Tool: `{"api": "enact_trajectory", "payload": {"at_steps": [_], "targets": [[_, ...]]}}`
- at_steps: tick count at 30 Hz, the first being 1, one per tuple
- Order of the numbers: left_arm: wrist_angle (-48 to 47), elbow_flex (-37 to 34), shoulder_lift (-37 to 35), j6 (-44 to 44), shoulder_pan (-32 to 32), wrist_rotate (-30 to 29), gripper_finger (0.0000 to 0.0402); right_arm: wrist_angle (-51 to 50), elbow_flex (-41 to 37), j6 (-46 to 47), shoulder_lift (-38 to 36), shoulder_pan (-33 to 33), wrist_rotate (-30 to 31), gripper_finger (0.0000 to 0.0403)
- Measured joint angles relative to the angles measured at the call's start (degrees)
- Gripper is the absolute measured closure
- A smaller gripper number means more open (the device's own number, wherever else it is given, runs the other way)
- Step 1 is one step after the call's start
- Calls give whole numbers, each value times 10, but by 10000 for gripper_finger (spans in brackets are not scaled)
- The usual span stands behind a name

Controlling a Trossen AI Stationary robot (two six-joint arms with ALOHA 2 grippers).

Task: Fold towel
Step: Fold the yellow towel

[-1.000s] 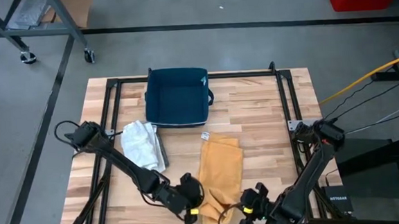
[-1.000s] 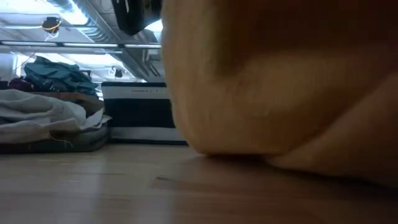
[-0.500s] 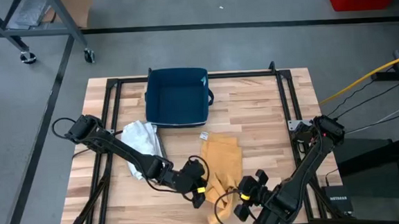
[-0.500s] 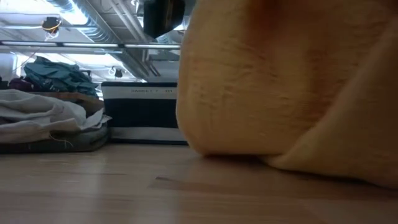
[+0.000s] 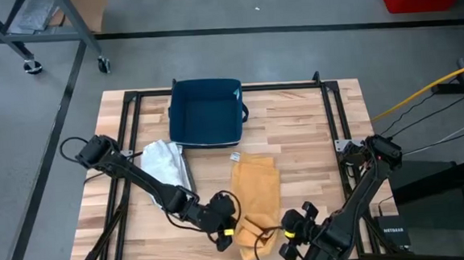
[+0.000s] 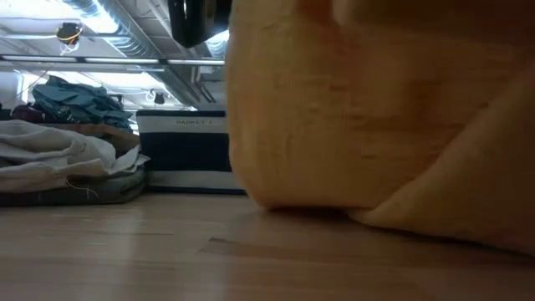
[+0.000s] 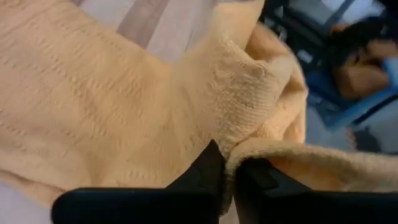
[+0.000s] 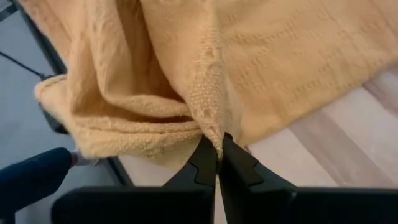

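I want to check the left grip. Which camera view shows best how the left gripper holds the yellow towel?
The left wrist view: the left gripper pinches a fold of the yellow towel between shut fingers. The high view shows only where it sits at the towel's near edge. The low view shows mostly cloth.

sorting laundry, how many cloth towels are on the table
3: an orange terry towel near the front edge, pinched by both grippers, and a crumpled white towel to its left with a grey one under it, beside the dark blue bin. More may be hidden.

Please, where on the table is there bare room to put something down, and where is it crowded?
Bare wood lies right of the orange towel, up to the frame rail, and right of the blue bin. It is crowded at the near edge, where the left gripper and right gripper pinch the towel, and by the white cloth.
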Motion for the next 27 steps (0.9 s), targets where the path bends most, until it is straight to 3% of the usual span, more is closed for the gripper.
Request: {"api": "enact_trajectory", "payload": {"at_steps": [8,16,20,27], "targets": [[-10,0,4,64,-33,1,316,14,0,0,0,0,-3,397],[-36,0,4,37,-62,1,233,18,0,0,0,1,-3,398],[-24,0,4,18,-82,1,226,18,0,-1,0,0,-3,396],[61,0,5,19,-110,1,251,18,0,-2,0,0,-1,395]]}}
